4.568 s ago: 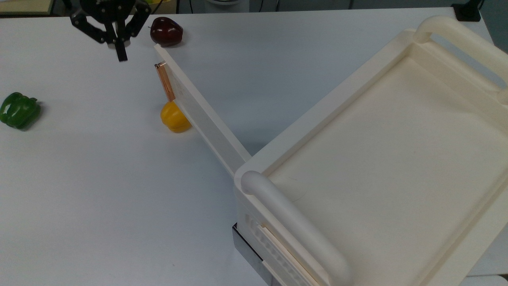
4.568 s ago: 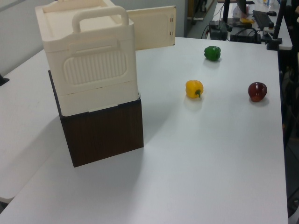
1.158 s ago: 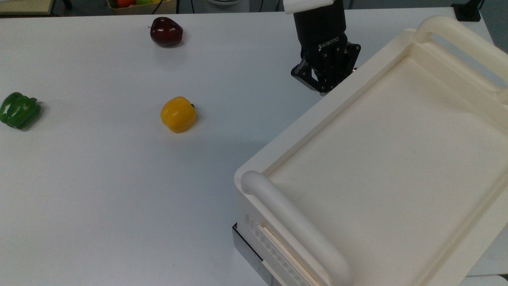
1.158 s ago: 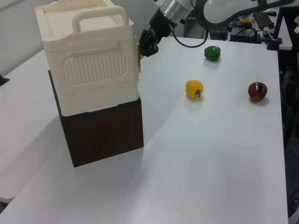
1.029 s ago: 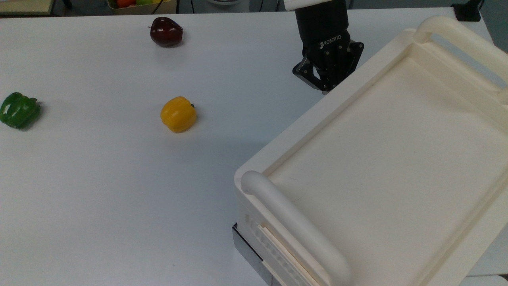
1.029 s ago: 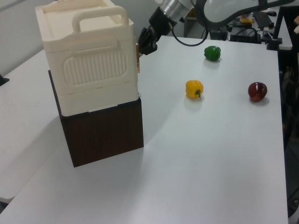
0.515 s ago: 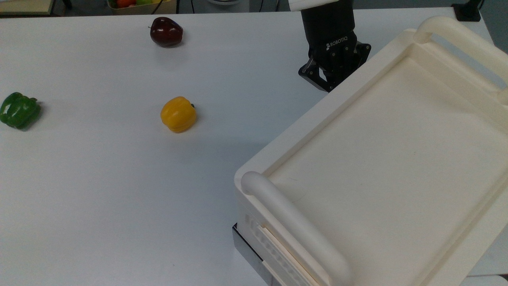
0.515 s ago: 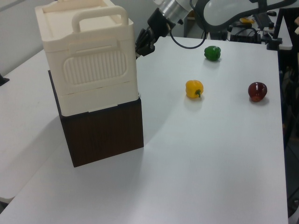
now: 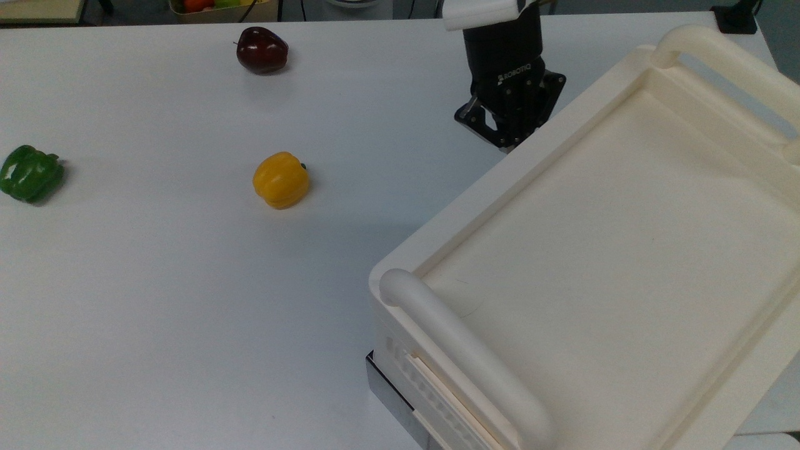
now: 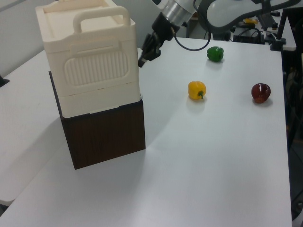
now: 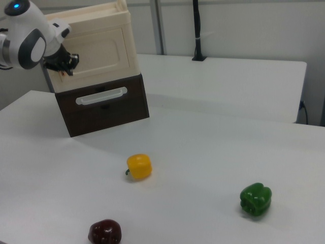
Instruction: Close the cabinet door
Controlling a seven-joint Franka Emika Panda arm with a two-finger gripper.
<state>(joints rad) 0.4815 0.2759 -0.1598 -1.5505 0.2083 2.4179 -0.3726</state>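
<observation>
The cabinet door [image 11: 97, 52] lies flat against the front of the cream cabinet [image 10: 92, 66], which stands on a dark brown base [image 10: 106, 135]. In the top view the cabinet's tray-like top [image 9: 625, 237] hides the door. My gripper [image 9: 505, 142] hangs just off the cabinet's corner, at the door's handle end, its fingers together on nothing. The left view shows the gripper [image 10: 142, 60] tapering to a point beside the cabinet's right edge. From the right view the gripper [image 11: 65, 63] sits at the door's left edge.
A yellow pepper [image 9: 280, 180] lies mid-table, a green pepper [image 9: 30, 173] at the top view's far left and a dark red fruit [image 9: 262, 49] near the back edge. The brown base carries a drawer with a pale handle [image 11: 100, 96].
The door, wide open 4.6 s ago, was pushed flush with the cabinet. Over the last half second my gripper drew slightly away from the corner, toward the top view's left.
</observation>
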